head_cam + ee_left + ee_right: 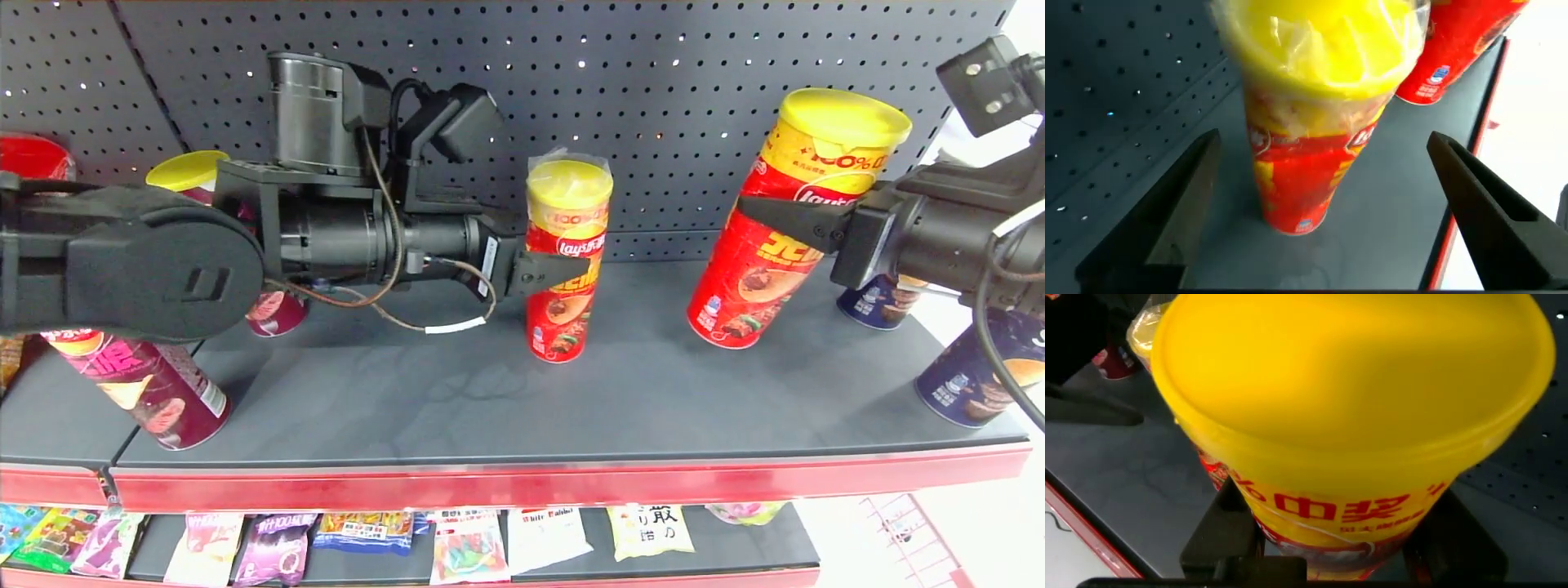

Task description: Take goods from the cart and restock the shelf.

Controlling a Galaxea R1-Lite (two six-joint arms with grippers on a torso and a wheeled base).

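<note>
While the left gripper (567, 271) sits spread around the small can (567, 204), upright mid-shelf, the right gripper (775, 220) pinches the big can (747, 298), tilted over the shelf (490, 408) on the right. Best to bring it upright, set the base flat, then let go.

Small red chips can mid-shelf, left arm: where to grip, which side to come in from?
Best grip the small can on its straight round wall near mid-height, level, from where the left gripper sits, one finger each side. It stands upright on the shelf; loose plastic wrap over its top makes that end a poor hold. The jaws stand open either side of it.
</note>
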